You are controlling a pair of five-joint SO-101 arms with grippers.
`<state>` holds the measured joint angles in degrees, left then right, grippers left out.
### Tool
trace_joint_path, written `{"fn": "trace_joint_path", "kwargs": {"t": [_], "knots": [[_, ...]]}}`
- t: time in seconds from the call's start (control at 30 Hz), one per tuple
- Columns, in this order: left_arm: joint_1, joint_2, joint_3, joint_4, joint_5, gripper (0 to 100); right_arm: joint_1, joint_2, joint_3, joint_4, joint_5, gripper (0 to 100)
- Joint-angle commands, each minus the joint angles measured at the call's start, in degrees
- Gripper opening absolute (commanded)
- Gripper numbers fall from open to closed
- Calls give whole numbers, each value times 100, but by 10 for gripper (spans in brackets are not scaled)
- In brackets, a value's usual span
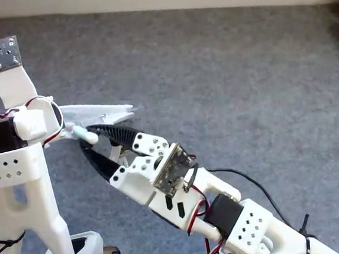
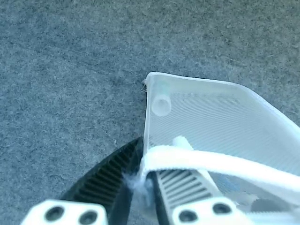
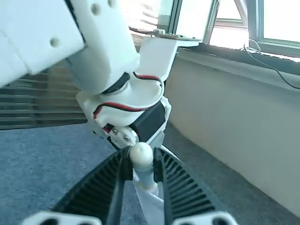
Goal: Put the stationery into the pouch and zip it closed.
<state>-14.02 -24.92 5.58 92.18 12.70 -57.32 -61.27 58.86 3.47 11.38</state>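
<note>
- The pouch (image 2: 220, 126), translucent white with a fine ribbed weave, is held by the left gripper (image 2: 143, 171), whose two black ribbed fingers are pressed together on the pouch's thick white rim near one corner.
- One finger (image 2: 105, 185) is seen outside the pouch; the other (image 2: 180, 187) is seen through the pouch's wall.
- In the high view the pouch (image 1: 106, 114) is seen sticking out sideways from under the left arm's wrist, over the grey, carpet-like surface (image 1: 241, 67). Whether it touches the surface cannot be told.
- A pen (image 3: 140, 157), white with a rounded end, is pinched between the black ribbed fingers of the right gripper (image 3: 140, 161), near their tips.
- In the high view the right gripper (image 1: 86, 138) is seen just beside the left arm's wrist, right below the held end of the pouch, with the pen (image 1: 86, 134) between its fingertips.
- Through the pouch's wall in the left wrist view, a white round-ended stick (image 2: 161, 105) is seen close to the held corner. Whether it lies inside the pouch or behind it cannot be told.
- In the right wrist view the left arm's wrist (image 3: 136, 112), with red and black wires, is seen close behind the pen.
</note>
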Motion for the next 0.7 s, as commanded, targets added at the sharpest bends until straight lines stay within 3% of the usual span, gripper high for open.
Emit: {"fn": "trace_joint_path", "kwargs": {"t": [0.0, 0.2, 0.37, 0.67], "knots": [[84, 110, 92, -26, 70, 9, -224, 4, -4, -110, 97, 9], [84, 110, 233, -70, 62, 10, -224, 4, -4, -84, 79, 21], [84, 110, 224, -70, 62, 10, -224, -4, 48, -22, 79, 120], [84, 110, 224, -70, 62, 10, -347, -48, 127, 92, 70, 125]]}}
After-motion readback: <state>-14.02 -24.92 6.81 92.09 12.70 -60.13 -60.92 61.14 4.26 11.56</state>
